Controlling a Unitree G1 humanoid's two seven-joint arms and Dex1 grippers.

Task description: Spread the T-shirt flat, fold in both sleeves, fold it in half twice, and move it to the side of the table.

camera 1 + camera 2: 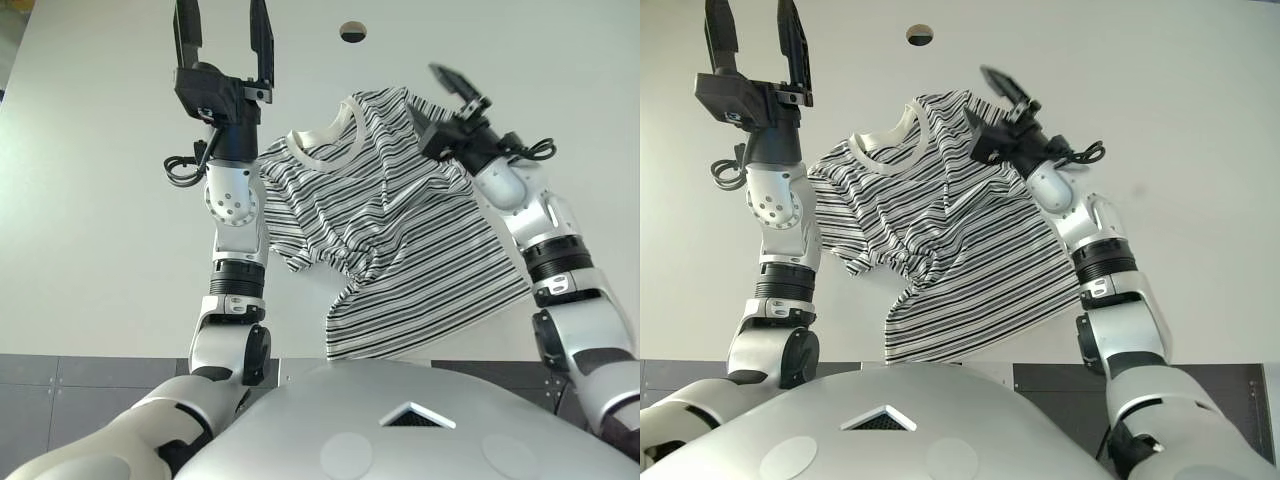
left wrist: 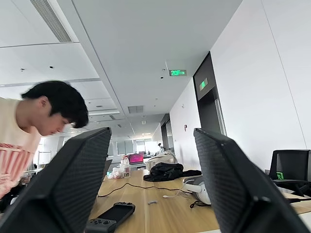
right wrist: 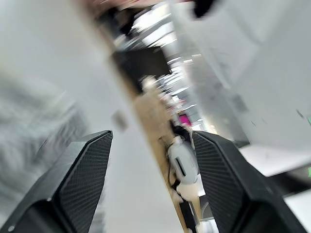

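Note:
A black-and-white striped T-shirt (image 1: 400, 240) lies on the white table (image 1: 90, 200), collar (image 1: 325, 142) toward the far side. It is rumpled, with a bunched fold near its left sleeve (image 1: 300, 250), and its hem reaches the table's near edge. My left gripper (image 1: 224, 40) is raised to the left of the collar, open, with its fingers pointing up and nothing between them. My right gripper (image 1: 440, 100) is at the shirt's right shoulder, open and holding nothing. The right wrist view shows its fingertips (image 3: 82, 165) spread wide.
A small round hole (image 1: 352, 32) sits in the tabletop beyond the collar. Bare white surface extends left of the shirt and to the far right (image 1: 590, 100). The table's near edge (image 1: 100, 355) runs just below the hem.

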